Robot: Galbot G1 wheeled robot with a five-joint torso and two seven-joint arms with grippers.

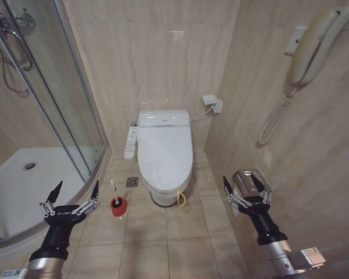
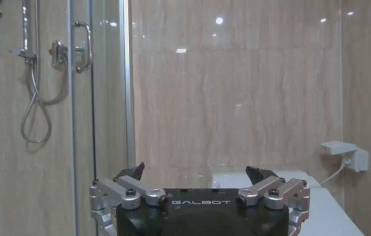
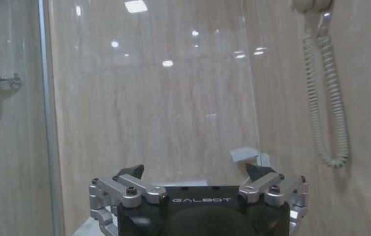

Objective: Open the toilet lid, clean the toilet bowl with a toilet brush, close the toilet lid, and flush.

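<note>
The toilet lid [image 1: 164, 152] lies shut, white and glossy, with a yellow loop strap [image 1: 181, 199] hanging at its front edge. It hides the toilet bowl. The toilet brush [image 1: 113, 187] stands on the floor left of the toilet, its thin white handle upright in a red cup holder [image 1: 117, 206]. My left gripper [image 1: 75, 189] hovers open at lower left, left of the brush. My right gripper [image 1: 243, 183] hovers open at lower right, right of the toilet. The wrist views show the left gripper [image 2: 195, 171] and the right gripper [image 3: 195, 170] with fingers spread, facing the tiled back wall.
A glass shower enclosure [image 1: 58, 104] with a white shower tray [image 1: 23, 180] fills the left. A white remote panel [image 1: 130, 143] hangs beside the toilet. A floor drain [image 1: 132, 182] sits between brush and toilet. A wall phone [image 1: 314, 46] and a paper holder [image 1: 249, 181] are on the right wall.
</note>
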